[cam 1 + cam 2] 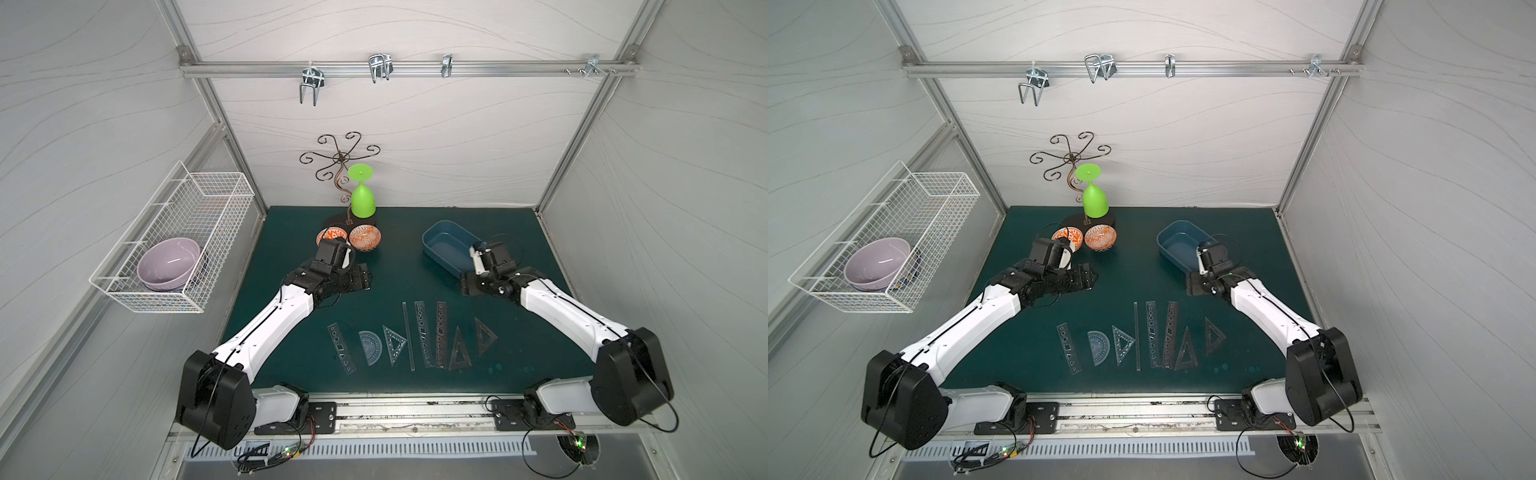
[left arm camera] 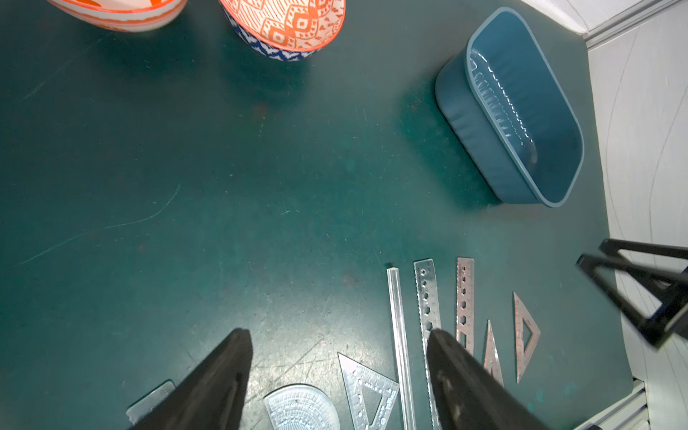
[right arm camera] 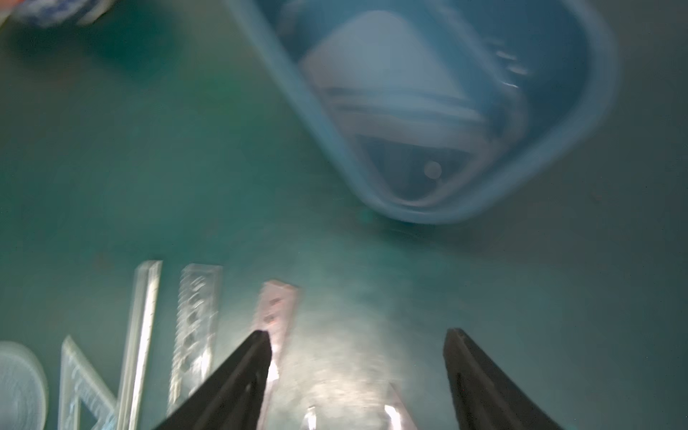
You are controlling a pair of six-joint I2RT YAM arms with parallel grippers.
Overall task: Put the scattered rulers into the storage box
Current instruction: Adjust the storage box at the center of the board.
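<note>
**Entry: current layout**

The rulers (image 1: 423,332) are lying in a row on the green mat (image 1: 399,270), near its front edge; the storage box (image 1: 434,253) is sitting at back right, well apart from them; the left gripper (image 2: 337,333) is hovering wide open, gripping nothing; the right gripper (image 3: 357,333) is gaping likewise, near the box.

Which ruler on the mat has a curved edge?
The protractor, the only half-round piece, between the short stencil strip and a clear triangle; the rest are straight-edged.
</note>
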